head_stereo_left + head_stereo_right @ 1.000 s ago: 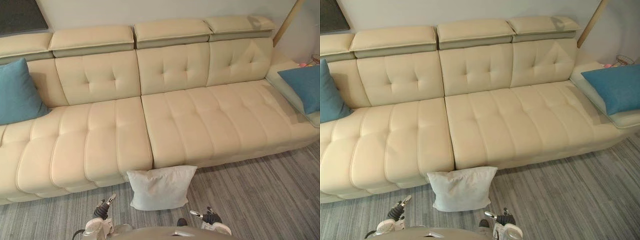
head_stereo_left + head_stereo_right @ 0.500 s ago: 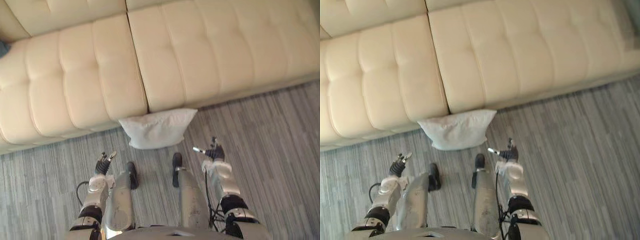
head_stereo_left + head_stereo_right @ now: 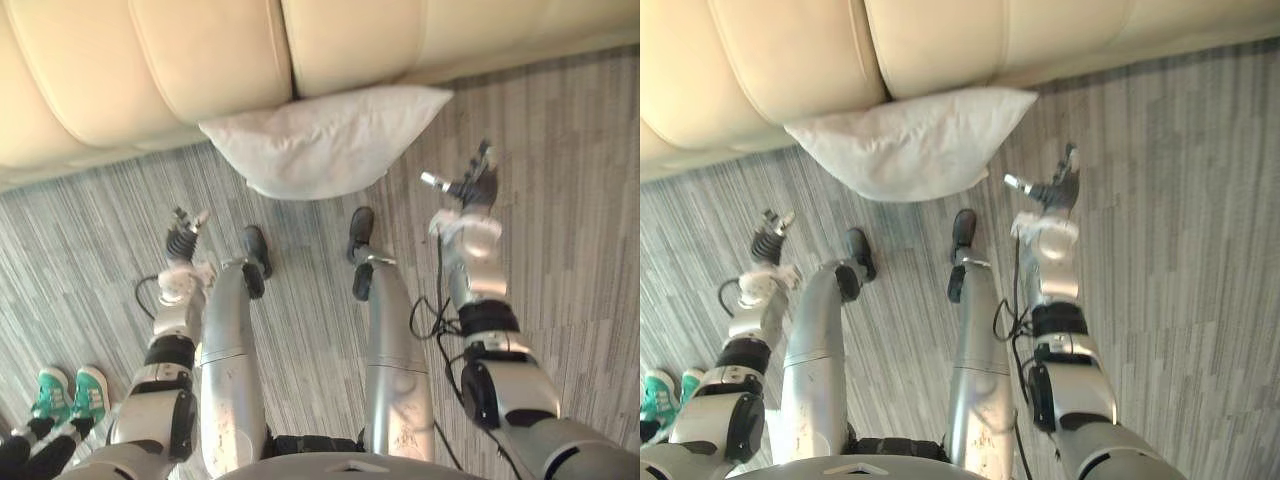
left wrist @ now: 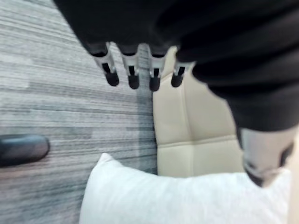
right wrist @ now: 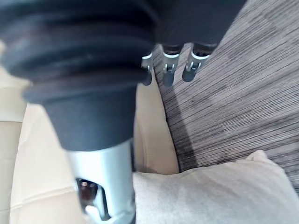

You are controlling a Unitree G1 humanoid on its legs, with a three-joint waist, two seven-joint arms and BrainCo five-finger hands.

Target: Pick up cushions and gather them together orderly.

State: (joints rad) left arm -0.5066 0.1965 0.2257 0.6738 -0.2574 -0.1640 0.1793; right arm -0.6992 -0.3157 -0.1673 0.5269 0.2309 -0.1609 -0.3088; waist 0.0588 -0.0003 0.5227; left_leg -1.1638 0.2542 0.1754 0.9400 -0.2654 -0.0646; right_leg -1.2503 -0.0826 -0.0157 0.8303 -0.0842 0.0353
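I see the white cushion (image 3: 325,140) lying on the grey striped floor (image 3: 570,140), its far edge tucked against the front of the cream sofa (image 3: 200,50). Both hands hang short of it, touching nothing: the left hand (image 3: 183,238) is off its left corner, and the right hand (image 3: 472,186) is near its right corner. Each is empty, fingers straight and thumb apart. A person's green shoes (image 3: 68,392) stand at the robot's left.

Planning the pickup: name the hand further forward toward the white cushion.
The right hand, level with the white cushion's lower edge; the left hand sits short of it, nearer the robot.
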